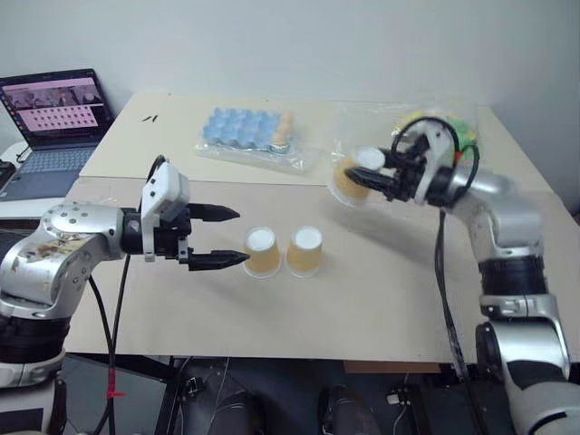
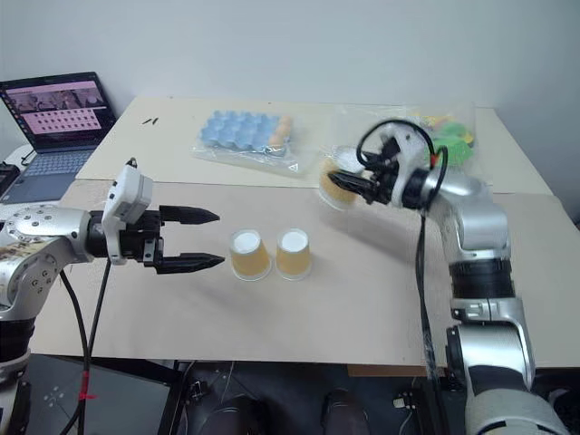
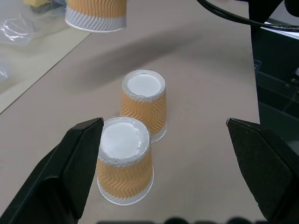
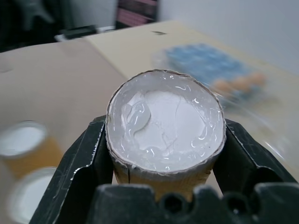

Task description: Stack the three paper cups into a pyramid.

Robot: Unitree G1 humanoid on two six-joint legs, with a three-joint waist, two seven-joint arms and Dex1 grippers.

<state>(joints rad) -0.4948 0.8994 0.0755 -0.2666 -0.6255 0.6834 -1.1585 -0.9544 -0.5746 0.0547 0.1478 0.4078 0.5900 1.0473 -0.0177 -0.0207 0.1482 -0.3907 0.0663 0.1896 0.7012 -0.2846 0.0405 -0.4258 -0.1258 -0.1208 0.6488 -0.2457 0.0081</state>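
Paper cup (image 1: 352, 178), base up, clamped in right tool (image 1: 376, 178), aloft right of and beyond two upturned cups (image 1: 284, 251) touching on tabletop (image 1: 381, 290). Left tool (image 1: 225, 237) spread apart, just beside the pair.

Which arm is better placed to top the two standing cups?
Right: the right gripper already holds the third cup above the table, while the left gripper is open beside the two upside-down cups.

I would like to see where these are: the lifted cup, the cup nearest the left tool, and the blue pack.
lifted cup (image 4: 164, 122), right wrist view, white base.
nearest cup (image 1: 261, 240), left eye view, white base on top.
blue pack (image 1: 237, 127), left eye view, blue tray middle.
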